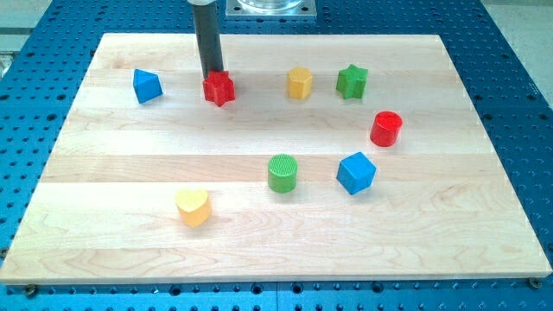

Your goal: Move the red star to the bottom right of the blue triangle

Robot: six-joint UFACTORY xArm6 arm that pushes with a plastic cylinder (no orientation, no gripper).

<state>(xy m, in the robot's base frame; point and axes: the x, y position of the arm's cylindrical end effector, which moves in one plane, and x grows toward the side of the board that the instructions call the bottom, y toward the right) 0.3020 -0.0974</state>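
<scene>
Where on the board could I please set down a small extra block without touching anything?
The widest bare patch is the wood along the view's bottom and right, below the blue cube and right of the yellow heart. The strip between the blue triangle and the heart is also bare. The top row is crowded, with my tip against the red star.

Pale, striped wooden board [259, 250] on a blue perforated table [518, 52]. Dark grey rod ending in my tip [212, 74]. Red star [219, 88], blue triangle [146, 85], yellow hexagon [300, 83], green star [352, 81], red cylinder [386, 129], blue cube [355, 172], ribbed green cylinder [282, 173], yellow heart [193, 206].
</scene>
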